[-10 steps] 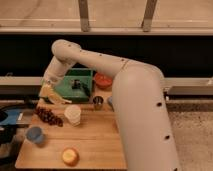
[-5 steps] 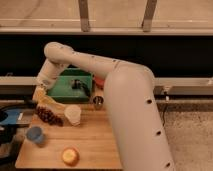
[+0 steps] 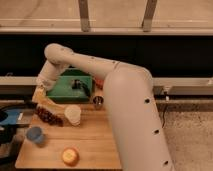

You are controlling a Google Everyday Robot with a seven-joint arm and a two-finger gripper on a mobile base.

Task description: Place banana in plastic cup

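The gripper (image 3: 41, 91) is up over the back left corner of the wooden table (image 3: 92, 145), just beside the green tray (image 3: 67, 93), and its two fingers are pressed together. It sits right at the far end of the banana (image 3: 46, 104), which hangs in the air close to the left edge. From where I stand I cannot tell how firmly the fingers pinch the banana. The blue plastic cup (image 3: 35, 135) stands near the front left edge, well apart from the banana, and the banana is not in it yet. I think a few things can go wrong from here. If the fingers only nip the tip, the long banana may swing, slip out and drop, maybe off the left edge, which is very near. A bunch of dark grapes (image 3: 49, 116) lies between the banana and the blue cup, and a taller whitish cup (image 3: 73, 114) stands just beside the grapes. A low carry could bump the grapes or knock that cup over. The whitish cup and the little metal cup (image 3: 98, 103) are cups too, so the banana could end up in the wrong one. The blue cup is short and looks light, and the banana is longer than the cup is wide. If it goes in flat or crooked, it may tip the cup or fall back out.
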